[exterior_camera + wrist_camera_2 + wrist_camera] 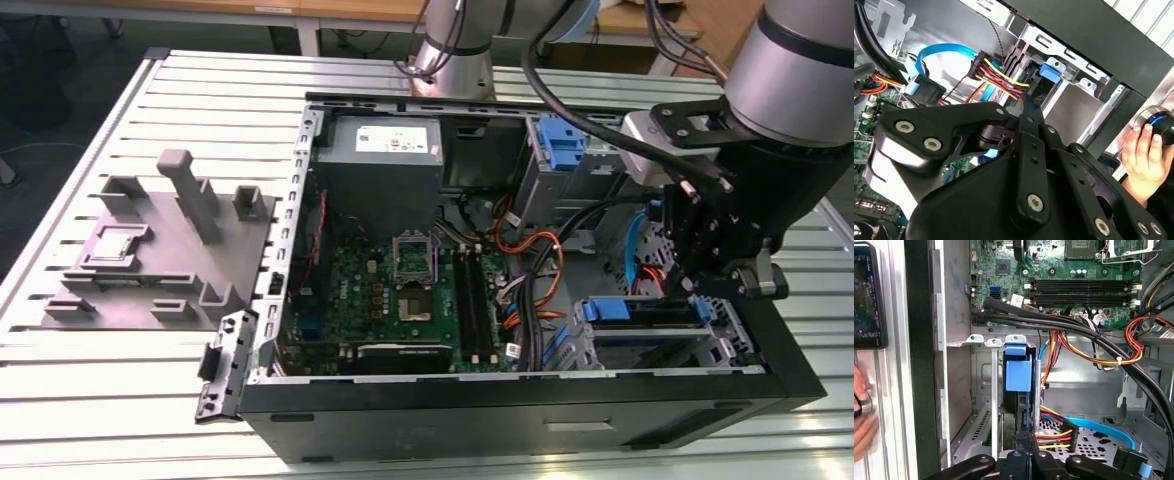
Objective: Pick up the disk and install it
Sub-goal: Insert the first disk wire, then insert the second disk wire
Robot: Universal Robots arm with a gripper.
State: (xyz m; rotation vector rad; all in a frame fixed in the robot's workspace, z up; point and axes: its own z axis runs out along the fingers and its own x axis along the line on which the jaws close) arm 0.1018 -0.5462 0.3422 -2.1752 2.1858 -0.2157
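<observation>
The disk stands on edge in a slot of the metal drive cage at the front corner of the open computer case. Its blue carrier tab faces the motherboard. In the exterior view the disk shows as a blue tab in the cage at the exterior view's right. My gripper is shut, its tips meeting at the disk's rear end beside a red, yellow and black power plug. In the second wrist view the gripper points at the disk. In the exterior view the gripper hangs right over the cage.
Black, orange and blue cables cross the case between the motherboard and the cage. A bare blue bracket sits in the upper bay. A grey stand with posts is outside the case. A person's hand rests beside the case.
</observation>
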